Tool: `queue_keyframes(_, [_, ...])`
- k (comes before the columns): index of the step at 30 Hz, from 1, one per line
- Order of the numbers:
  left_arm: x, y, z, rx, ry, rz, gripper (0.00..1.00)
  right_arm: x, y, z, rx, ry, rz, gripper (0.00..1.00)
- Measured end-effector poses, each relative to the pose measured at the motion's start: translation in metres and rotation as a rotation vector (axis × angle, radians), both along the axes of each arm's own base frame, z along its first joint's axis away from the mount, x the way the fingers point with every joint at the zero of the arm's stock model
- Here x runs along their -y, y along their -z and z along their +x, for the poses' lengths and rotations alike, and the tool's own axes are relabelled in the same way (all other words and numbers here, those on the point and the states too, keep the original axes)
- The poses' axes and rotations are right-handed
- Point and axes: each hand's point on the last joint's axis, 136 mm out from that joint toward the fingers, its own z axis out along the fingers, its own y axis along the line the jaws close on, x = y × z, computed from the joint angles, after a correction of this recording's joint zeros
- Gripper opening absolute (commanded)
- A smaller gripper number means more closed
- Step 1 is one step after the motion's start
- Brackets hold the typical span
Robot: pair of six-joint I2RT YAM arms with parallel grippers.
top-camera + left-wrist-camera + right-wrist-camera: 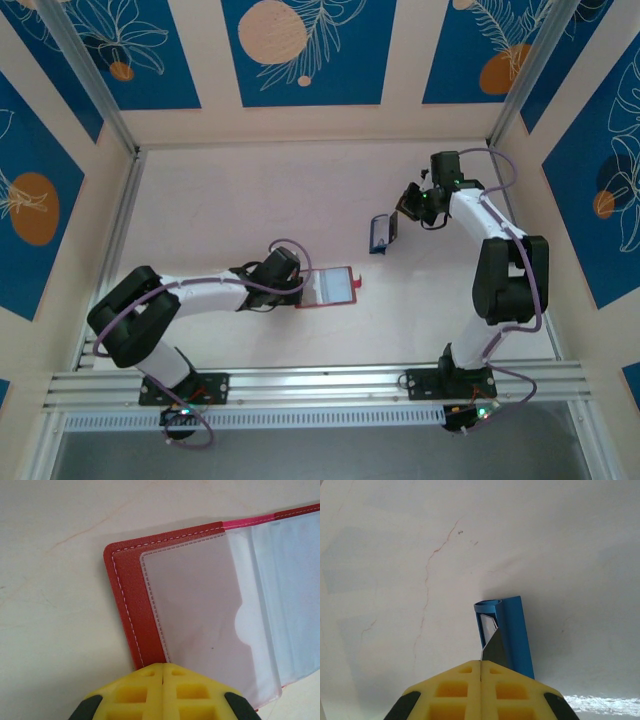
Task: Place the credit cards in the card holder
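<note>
My left gripper (163, 670), fingers pressed together, pins the open holder (132, 605) at the table's (250, 200) middle. The right gripper (480, 667) pinches a card (494, 647) at the blue sleeve (515, 632), toward the right edge. I'd draw it out straight, then slide it flat into a clear pocket (200, 610).

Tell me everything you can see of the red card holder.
The card holder lies open and flat on the pale table. Its cover looks like red leather with pale stitching. Inside are clear plastic sleeves, one with a thumb notch, seemingly empty. The shut left claw meets its edge.
</note>
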Motion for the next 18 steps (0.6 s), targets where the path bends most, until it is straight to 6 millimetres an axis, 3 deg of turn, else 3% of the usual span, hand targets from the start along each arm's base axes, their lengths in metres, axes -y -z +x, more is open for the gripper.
queue_keyframes(11, [0.0,0.001,0.0,-0.002,0.0,0.002,0.0,-0.007,-0.018,-0.008,0.032,-0.012,-0.035,0.0])
queue_keyframes(14, [0.0,0.0,0.0,-0.001,0.0,0.001,0.0,-0.017,-0.031,-0.016,0.055,-0.039,-0.037,0.0])
queue_keyframes(18, [0.0,0.0,0.0,-0.001,0.0,0.001,0.0,-0.047,-0.051,-0.038,0.106,-0.12,-0.02,0.0])
